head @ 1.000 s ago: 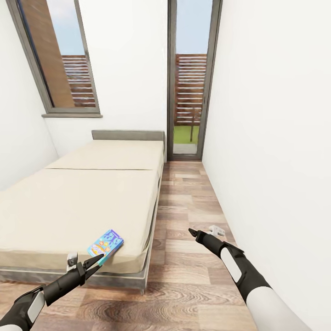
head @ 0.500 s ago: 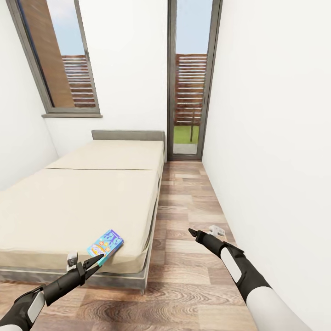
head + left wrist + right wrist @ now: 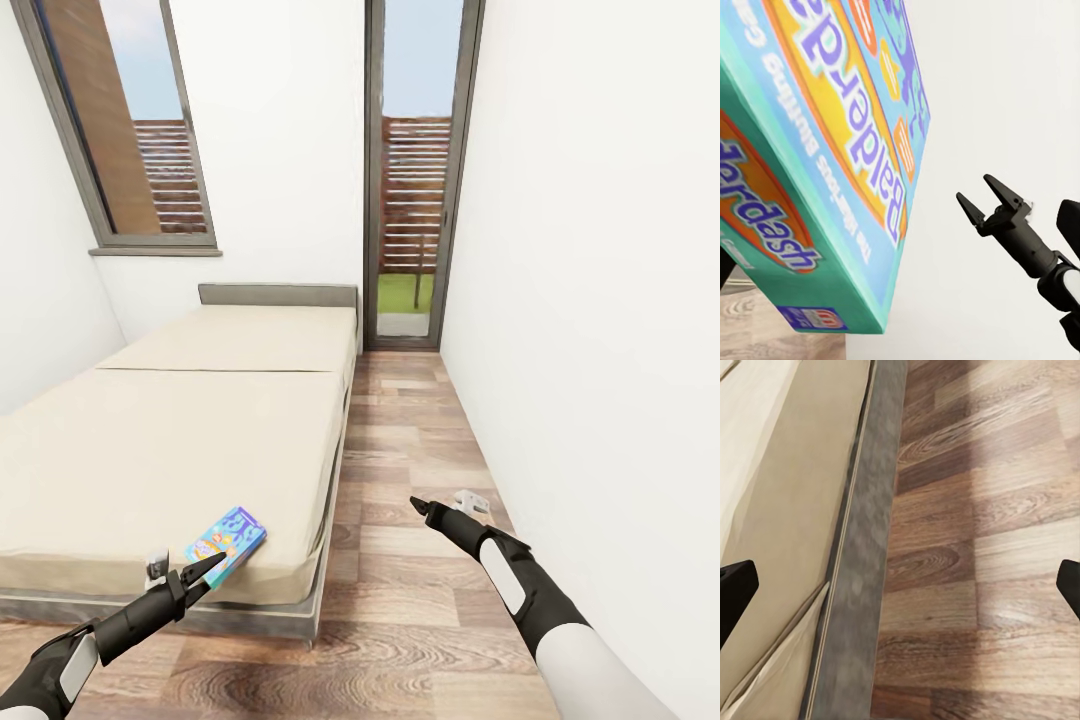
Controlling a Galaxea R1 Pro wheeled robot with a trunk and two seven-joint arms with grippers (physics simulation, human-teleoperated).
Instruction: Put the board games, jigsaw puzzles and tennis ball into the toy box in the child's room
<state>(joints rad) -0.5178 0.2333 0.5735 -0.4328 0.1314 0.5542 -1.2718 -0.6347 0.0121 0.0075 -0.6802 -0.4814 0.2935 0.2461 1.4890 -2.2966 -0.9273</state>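
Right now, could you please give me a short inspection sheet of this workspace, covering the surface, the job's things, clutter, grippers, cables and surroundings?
Surface: bed with a plain cream cover and grey headboard; wood-plank floor beside it.
Job's things: one blue board game lies flat near the bed's near corner, close before the left wrist camera.
Clutter: nothing seen.
Grippers: left gripper open, empty, fingers pointing at the game box; right gripper open, empty, above the floor.
Cables: nothing seen.
Surroundings: white walls, a grey-framed window and a tall glass door beyond the bed.
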